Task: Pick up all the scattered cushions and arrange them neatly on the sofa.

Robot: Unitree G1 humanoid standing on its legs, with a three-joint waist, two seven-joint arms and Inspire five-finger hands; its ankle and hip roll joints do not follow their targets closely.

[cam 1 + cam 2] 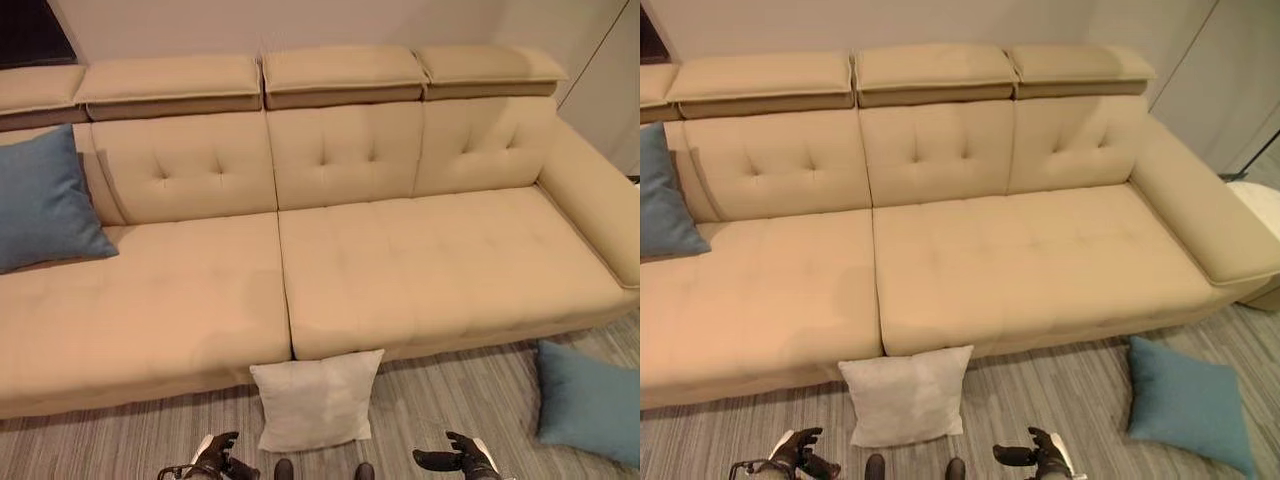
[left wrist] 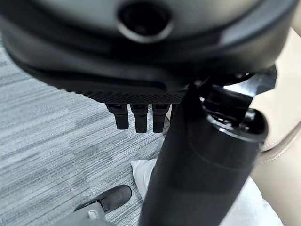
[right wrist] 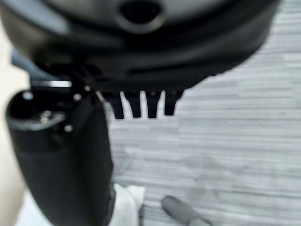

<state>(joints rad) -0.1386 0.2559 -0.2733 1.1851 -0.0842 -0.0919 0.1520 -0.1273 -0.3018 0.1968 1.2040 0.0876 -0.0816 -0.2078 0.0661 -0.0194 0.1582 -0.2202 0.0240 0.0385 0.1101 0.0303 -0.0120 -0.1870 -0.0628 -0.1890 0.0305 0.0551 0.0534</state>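
One blue cushion (image 1: 45,200) already leans against the back of the beige sofa (image 1: 420,260) at its left end. The left hand (image 1: 213,455) hangs empty, fingers relaxed. The white cushion (image 1: 315,398), square and soft, leans on the sofa's front between both hands; gathering it looks like the step at hand, calling for a reach forward. The right hand (image 1: 455,460) is likewise loose. Another blue cushion (image 1: 588,400) lies on the striped floor (image 1: 450,400).

Sofa (image 1: 400,250): uniform beige, button-tufted backrests. Cushion on the seat (image 1: 45,200): plain slate blue. Cushion against the sofa front (image 1: 315,398): plain off-white. Cushion on the floor (image 1: 1188,403): plain teal-blue. Floor (image 1: 440,400): grey with fine stripes.
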